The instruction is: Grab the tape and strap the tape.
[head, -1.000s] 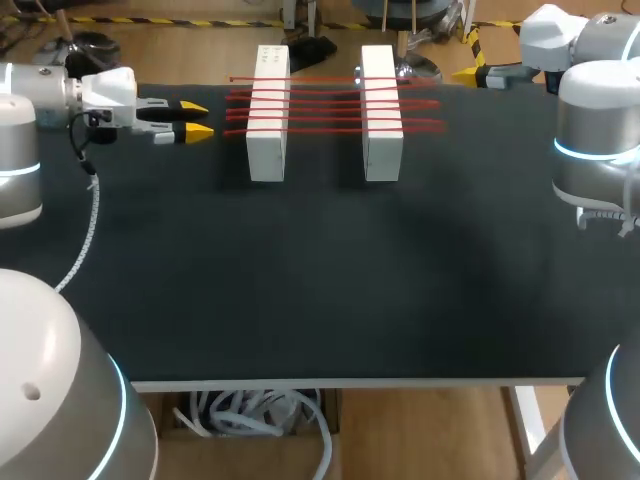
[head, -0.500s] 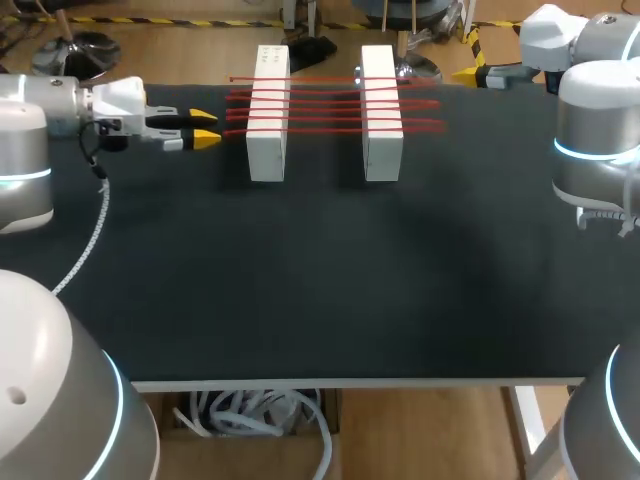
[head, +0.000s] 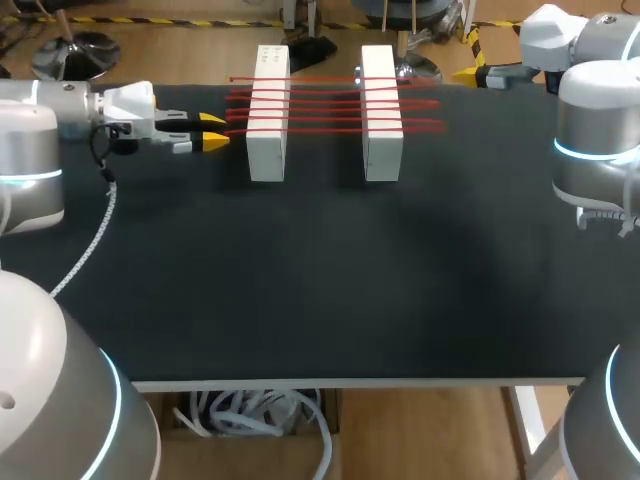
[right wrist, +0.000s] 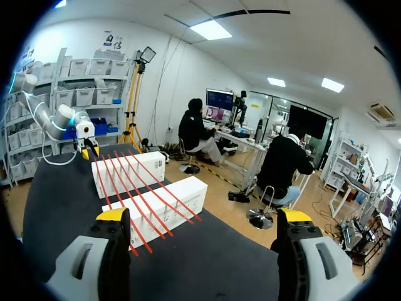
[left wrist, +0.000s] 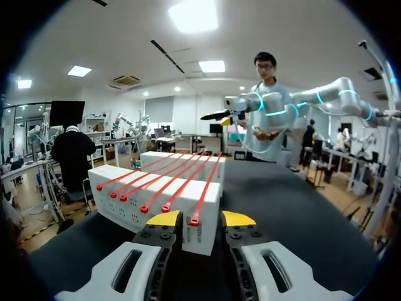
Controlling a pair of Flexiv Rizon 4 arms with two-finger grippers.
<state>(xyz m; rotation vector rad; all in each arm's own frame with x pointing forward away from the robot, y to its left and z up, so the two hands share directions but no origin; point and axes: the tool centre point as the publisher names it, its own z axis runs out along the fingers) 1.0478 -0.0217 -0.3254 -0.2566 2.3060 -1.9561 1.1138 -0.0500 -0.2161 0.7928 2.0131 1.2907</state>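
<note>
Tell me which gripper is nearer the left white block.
Left. The left gripper sits just beside the left white block, at the red strips' ends; the right gripper hangs beyond the other white block, by the far edge.

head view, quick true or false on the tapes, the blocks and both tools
1. The red tapes lie across the left white block and the right white block. True.
2. The left tool is shut on a tape. False: it is open, just short of the tape ends.
3. The right tool hangs over the blocks. False: it is off to their right, open.
4. The two blocks stand apart. True.
</note>
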